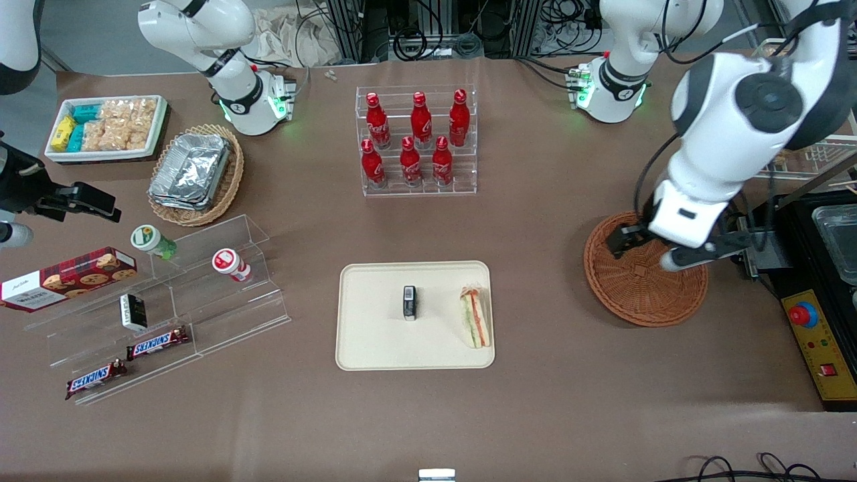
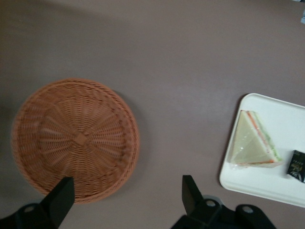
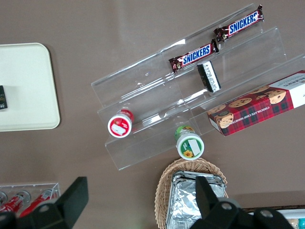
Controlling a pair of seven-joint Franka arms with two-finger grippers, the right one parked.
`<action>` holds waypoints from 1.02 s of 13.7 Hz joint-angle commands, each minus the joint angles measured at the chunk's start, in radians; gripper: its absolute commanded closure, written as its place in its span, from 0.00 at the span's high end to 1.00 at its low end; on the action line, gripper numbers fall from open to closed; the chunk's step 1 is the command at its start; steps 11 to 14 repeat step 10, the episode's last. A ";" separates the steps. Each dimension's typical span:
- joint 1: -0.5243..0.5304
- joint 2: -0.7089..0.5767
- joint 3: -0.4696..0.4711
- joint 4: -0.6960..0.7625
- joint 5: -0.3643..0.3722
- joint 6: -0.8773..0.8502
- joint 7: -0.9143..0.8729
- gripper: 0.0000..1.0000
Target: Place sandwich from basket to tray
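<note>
Two items on the tray (image 1: 375, 348): the sandwich (image 1: 476, 316) lying at the edge toward the working arm's end, and a small black packet (image 1: 409, 302) near the tray's middle, apart from it. Basket (image 1: 643, 284): nothing in it, standing on the table well apart from the tray. Gripper (image 2: 126, 198) hovers above the basket's rim, fingers (image 2: 59, 198) spread wide, holding nothing. Tan wicker basket (image 1: 226, 191) holds stacked foil trays (image 1: 191, 167).
</note>
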 commanded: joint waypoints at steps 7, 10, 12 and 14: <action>0.196 0.183 -0.011 0.339 0.000 -0.201 0.263 1.00; 0.206 0.194 -0.011 0.358 -0.002 -0.223 0.263 1.00; 0.206 0.194 -0.011 0.358 -0.002 -0.223 0.263 1.00; 0.206 0.194 -0.011 0.358 -0.002 -0.223 0.263 1.00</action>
